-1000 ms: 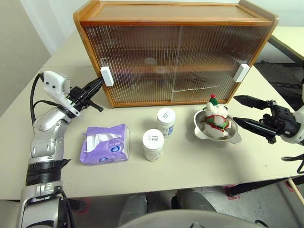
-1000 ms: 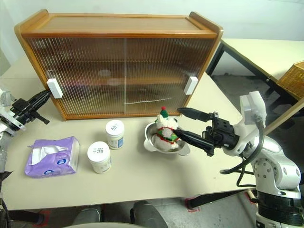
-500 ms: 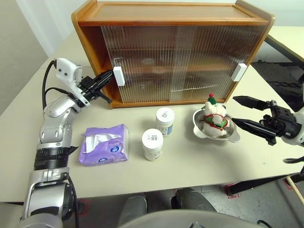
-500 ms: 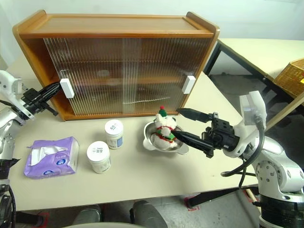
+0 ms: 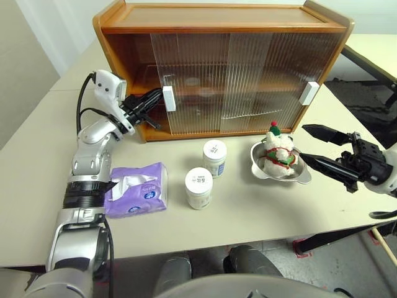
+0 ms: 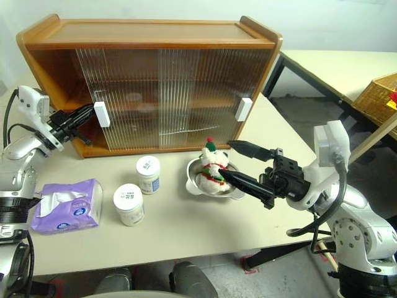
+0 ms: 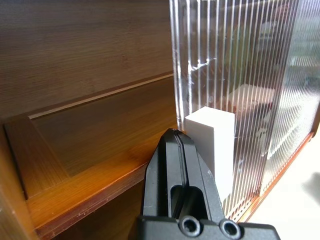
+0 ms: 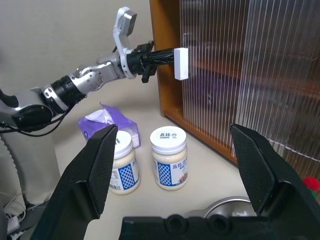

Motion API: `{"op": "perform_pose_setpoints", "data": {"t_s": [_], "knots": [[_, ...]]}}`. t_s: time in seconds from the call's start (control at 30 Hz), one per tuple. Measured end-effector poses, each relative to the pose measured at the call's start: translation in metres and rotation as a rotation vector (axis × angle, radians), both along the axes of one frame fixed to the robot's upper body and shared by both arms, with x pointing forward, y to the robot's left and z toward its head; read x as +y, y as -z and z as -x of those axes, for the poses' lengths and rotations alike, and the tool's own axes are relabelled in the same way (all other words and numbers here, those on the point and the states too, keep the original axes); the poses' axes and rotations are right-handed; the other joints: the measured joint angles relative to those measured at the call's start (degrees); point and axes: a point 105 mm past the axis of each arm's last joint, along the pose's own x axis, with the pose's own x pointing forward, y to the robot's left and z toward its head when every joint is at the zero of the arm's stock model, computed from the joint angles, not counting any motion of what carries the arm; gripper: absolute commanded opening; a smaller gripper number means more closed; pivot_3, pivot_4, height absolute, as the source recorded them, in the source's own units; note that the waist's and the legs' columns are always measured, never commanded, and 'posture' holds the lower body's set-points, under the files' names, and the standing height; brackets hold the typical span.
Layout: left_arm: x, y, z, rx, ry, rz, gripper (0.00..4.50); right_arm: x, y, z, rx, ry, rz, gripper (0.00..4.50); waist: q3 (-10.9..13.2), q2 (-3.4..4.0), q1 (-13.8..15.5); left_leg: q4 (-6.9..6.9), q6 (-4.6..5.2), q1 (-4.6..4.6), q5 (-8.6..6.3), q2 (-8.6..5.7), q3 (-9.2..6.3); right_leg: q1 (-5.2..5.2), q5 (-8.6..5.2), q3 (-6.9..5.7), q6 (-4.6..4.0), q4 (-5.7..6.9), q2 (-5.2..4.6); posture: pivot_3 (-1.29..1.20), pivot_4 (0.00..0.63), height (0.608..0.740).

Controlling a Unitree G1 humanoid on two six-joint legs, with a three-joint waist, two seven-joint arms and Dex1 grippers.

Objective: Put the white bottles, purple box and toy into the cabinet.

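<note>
Two white bottles (image 5: 205, 169) upright on the table (image 5: 260, 214) in front of the cabinet (image 5: 226, 62), one nearer the doors, the other closer to the table's front edge and slightly left. Purple box (image 5: 136, 189) flat on the table left of them, white tissue poking from its slit. Toy (image 5: 277, 151) seated in a silver dish (image 5: 296, 176) right of the bottles, near the cabinet's lower right corner. Left gripper (image 5: 158, 98) clenched, fingertips pressed against the white handle (image 5: 168, 99) of the left sliding door (image 5: 192, 84), that door pushed partway right, bare wooden shelves exposed at the cabinet's left end. Seen from the left wrist, black fingers (image 7: 181, 165) together, tips against the handle's side. Right sliding door (image 5: 279, 77) with its own white handle (image 5: 304, 93) at the far right edge. Right gripper (image 5: 311, 146) spread wide, holding nothing, hovering just right of the dish, pointing toward the toy.
</note>
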Motion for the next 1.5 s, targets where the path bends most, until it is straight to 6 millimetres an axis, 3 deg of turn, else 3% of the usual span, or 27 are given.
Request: {"op": "perform_pose_setpoints", "data": {"t_s": [0.17,0.57,0.97,1.27,1.5], "knots": [[-0.008,0.001,-0.005,0.009,0.016,0.017,0.02,-0.003,0.004,0.003,0.012,0.007,-0.003,4.50,0.0,-0.01,0.0,0.02,0.39,-0.16,0.13,-0.36,-0.34,-0.07,-0.09,0.05,0.21,-0.05,-0.57,-0.28,0.000,0.740],[-0.018,-0.005,0.003,-0.007,0.042,0.002,0.02,-0.016,0.015,0.009,0.013,0.020,-0.014,4.50,0.0,0.03,-0.4,0.57,0.54,-1.74,0.26,-1.17,-1.17,-0.61,0.32,-0.04,0.24,-0.23,-0.70,-0.28,0.000,0.740],[-0.040,0.000,0.008,-0.005,0.058,0.010,0.02,-0.027,0.025,0.009,0.002,0.018,-0.007,4.50,0.0,0.03,-2.0,0.57,0.49,-1.68,0.28,-1.24,-1.00,-0.50,0.20,0.00,0.75,-0.41,-0.61,-0.25,0.000,0.740],[-0.038,0.007,-0.007,0.013,0.051,0.010,0.02,-0.032,0.033,0.012,0.018,0.019,-0.004,4.50,0.0,0.03,-2.0,0.78,0.50,-1.67,0.29,-1.20,-1.42,-0.41,0.30,0.03,0.69,-0.41,-0.62,-0.27,0.000,0.740],[-0.052,0.011,-0.009,0.006,0.098,0.011,0.02,-0.030,0.037,0.015,0.028,0.027,-0.013,4.50,0.0,0.03,-2.0,0.87,0.52,-1.67,0.30,-1.25,-1.43,-0.35,0.30,0.03,0.76,-0.41,-0.66,-0.28,0.000,0.740]]}}
